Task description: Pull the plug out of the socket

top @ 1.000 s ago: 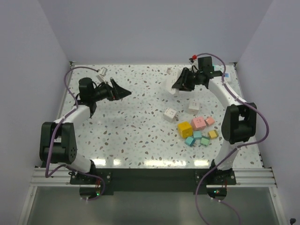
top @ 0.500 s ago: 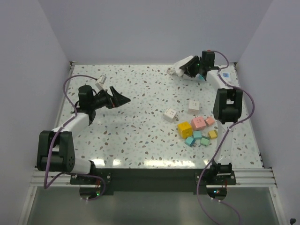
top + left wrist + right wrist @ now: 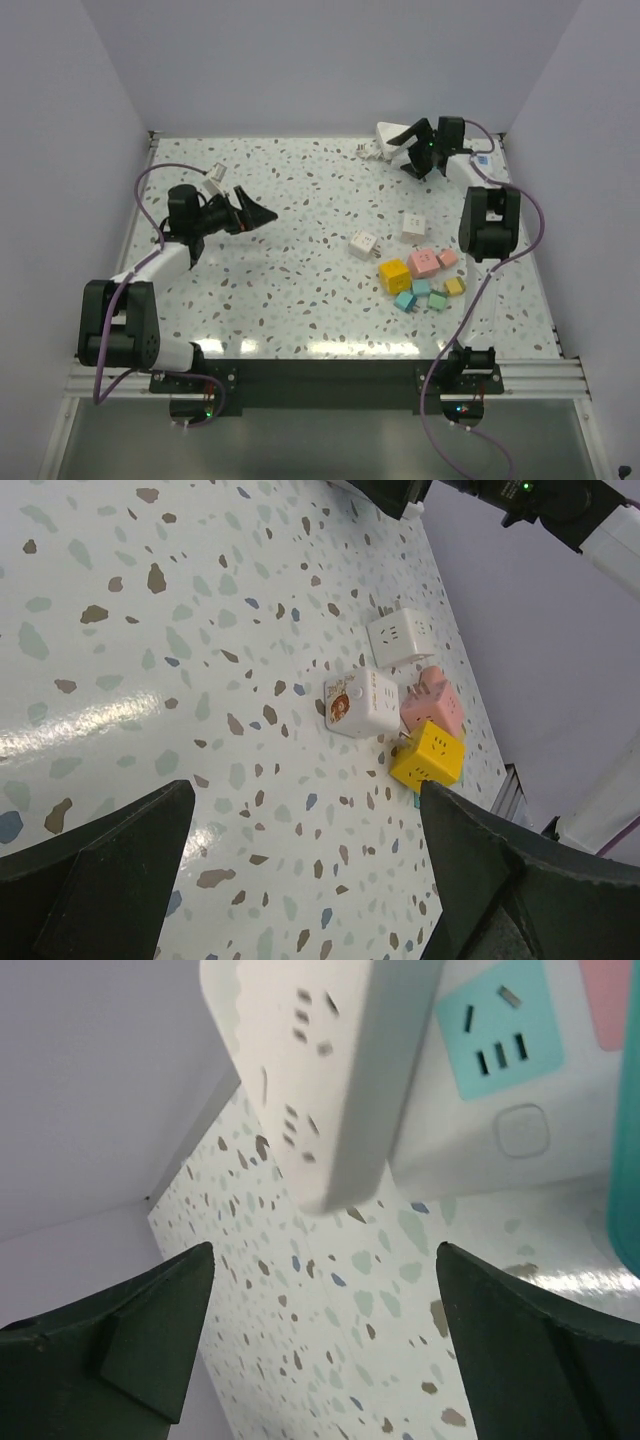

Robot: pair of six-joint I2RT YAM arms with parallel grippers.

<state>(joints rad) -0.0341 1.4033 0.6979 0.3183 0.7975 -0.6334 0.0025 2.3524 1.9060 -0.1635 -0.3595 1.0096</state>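
At the upper right of the top view I see the socket (image 3: 393, 137) just ahead of my right gripper (image 3: 413, 152), whose jaws are wide apart and grip nothing. Left gripper (image 3: 262, 203) sits mid-left, spread wide too, empty.

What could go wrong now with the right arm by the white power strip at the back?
The right gripper stands open with the socket ahead of it, ungripped; closing from here might just nudge it toward the back wall. The left gripper hangs open far across the table, so nothing pins the socket and a pull could drag it whole.
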